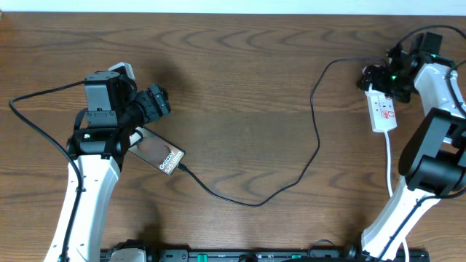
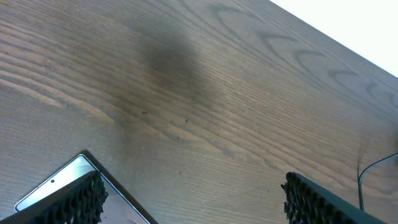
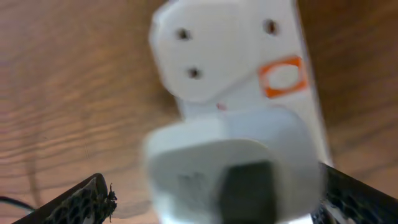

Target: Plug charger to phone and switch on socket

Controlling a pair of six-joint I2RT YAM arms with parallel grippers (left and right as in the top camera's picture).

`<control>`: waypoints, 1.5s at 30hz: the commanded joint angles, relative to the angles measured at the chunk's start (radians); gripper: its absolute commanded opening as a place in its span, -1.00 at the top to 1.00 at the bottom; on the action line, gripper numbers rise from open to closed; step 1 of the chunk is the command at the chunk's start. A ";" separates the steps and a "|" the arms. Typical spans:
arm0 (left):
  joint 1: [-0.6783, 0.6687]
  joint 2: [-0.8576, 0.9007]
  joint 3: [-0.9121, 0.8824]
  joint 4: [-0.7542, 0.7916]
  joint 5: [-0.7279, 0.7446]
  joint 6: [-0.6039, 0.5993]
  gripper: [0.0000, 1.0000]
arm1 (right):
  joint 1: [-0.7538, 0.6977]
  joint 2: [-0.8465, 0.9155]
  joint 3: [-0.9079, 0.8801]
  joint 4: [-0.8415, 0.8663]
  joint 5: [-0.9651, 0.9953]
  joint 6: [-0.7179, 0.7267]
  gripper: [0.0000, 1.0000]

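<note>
Left jaws stand wide, holding nothing. The phone (image 2: 55, 180) lies flat on the desk (image 2: 205, 93), its corner under one finger (image 2: 81, 199) rather than between the two. From above, the charger (image 1: 317, 138) tip meets the phone's end, then loops away to the socket (image 1: 383, 110). Right jaws stand wide astride a blurred white block (image 3: 205, 168) at the socket's end. Whether they touch it cannot be told.

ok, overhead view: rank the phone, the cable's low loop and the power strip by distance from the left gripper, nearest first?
1. phone: left side of the table, right beside the left gripper.
2. cable's low loop: mid-table, toward the near edge.
3. power strip: far right, by the other arm.
</note>
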 commanded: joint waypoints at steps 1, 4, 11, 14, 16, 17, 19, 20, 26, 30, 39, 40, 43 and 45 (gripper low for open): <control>-0.002 0.005 0.005 -0.002 -0.013 0.016 -0.77 | 0.082 0.069 -0.031 -0.030 -0.239 0.015 -0.89; -0.002 0.005 0.005 -0.002 -0.013 0.016 -0.77 | 0.096 0.069 -0.031 -0.035 -0.251 0.015 -0.88; -0.002 0.005 0.006 -0.002 -0.013 0.016 -0.77 | 0.116 0.069 -0.031 -0.040 -0.248 0.015 -0.78; -0.002 0.005 0.005 -0.002 -0.013 0.016 -0.77 | 0.105 0.062 -0.021 -0.035 -0.179 0.082 -0.73; -0.002 0.005 0.006 -0.002 -0.014 0.016 -0.77 | 0.092 0.050 -0.004 -0.040 -0.110 0.130 -0.73; -0.002 0.005 0.006 -0.002 -0.014 0.016 -0.77 | 0.082 0.037 0.011 -0.048 -0.080 0.143 -0.75; -0.002 0.005 0.006 -0.002 -0.014 0.016 -0.77 | 0.064 0.013 0.040 -0.074 -0.049 0.142 -0.80; -0.002 0.005 0.006 -0.002 -0.014 0.016 -0.77 | 0.056 -0.001 0.058 -0.092 -0.033 0.143 -0.83; -0.002 0.005 0.006 -0.002 -0.014 0.016 -0.77 | 0.007 -0.116 0.177 -0.223 0.105 0.144 -0.98; -0.002 0.005 0.006 -0.002 -0.014 0.016 -0.77 | 0.001 -0.210 0.218 -0.300 0.262 0.255 -0.98; -0.002 0.005 0.006 -0.003 -0.014 0.016 -0.77 | 0.007 -0.432 0.218 -0.391 0.369 0.445 -0.98; -0.002 0.005 0.006 -0.002 -0.014 0.016 -0.77 | 0.007 -0.438 0.218 -0.392 0.369 0.445 -0.99; -0.002 0.005 0.006 -0.002 -0.014 0.016 -0.77 | 0.007 -0.438 0.217 -0.391 0.369 0.445 -0.99; -0.002 0.005 0.006 -0.002 -0.014 0.016 -0.77 | 0.007 -0.437 0.217 -0.392 0.369 0.445 -0.99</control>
